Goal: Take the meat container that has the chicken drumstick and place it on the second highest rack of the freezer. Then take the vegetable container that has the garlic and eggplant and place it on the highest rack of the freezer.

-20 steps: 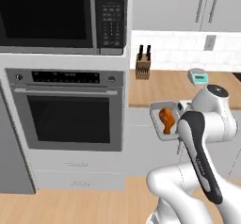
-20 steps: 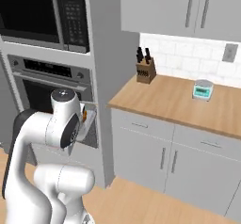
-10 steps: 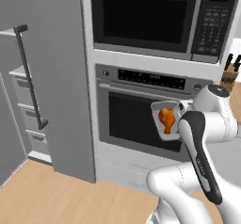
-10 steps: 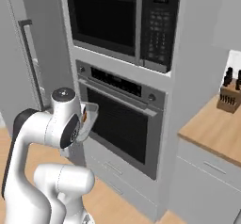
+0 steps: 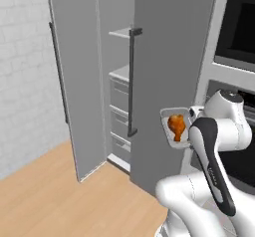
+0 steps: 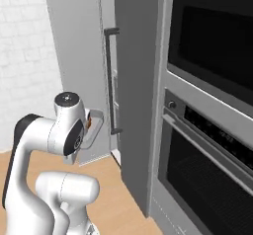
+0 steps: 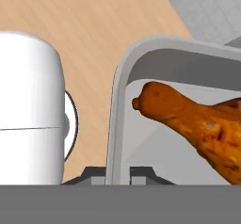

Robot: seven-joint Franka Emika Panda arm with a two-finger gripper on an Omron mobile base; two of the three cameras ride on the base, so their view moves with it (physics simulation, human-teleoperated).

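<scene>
Pincer (image 7: 117,173) clamped on the near rim of the meat container (image 5: 175,126), chicken drumstick (image 5: 176,126) lying inside with its long axis along the tray, and the open freezer (image 5: 119,76) shelves waiting at about ten o'clock from the load.

Even, flat rendered light; soft shadow inside freezer (image 5: 117,76); coarse, slightly blurred base views.
</scene>
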